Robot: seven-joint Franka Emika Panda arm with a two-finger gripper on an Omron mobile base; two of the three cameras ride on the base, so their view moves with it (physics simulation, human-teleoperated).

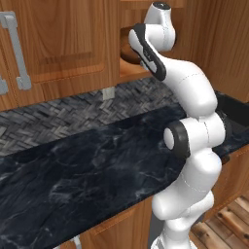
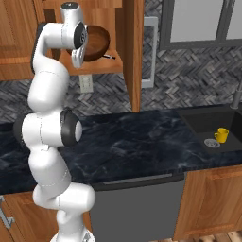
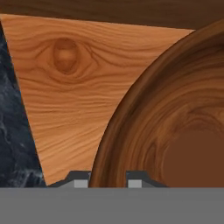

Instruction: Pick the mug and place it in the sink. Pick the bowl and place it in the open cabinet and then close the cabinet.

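- Bowl (image 3: 175,131): held by its rim between the narrowly set jaws, inside the open cabinet (image 2: 132,56), just above the shelf (image 3: 78,100).
- Mug (image 2: 221,135): seen resting in the sink (image 2: 198,124).
- Release judged due straight down onto the shelf.

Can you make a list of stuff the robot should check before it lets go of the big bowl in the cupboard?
1. Mug already in the sink: ok.
2. Gripper pinching the bowl rim, one fingertip either side: ok.
3. Bowl inside the open cabinet, above its shelf: ok.
4. Bowl resting flat on the shelf: cannot tell, the arm hides its underside.
5. Bowl fully behind the shelf's front edge so the door can shut: cannot tell.
6. Cabinet door closed: not ok, it stands open.
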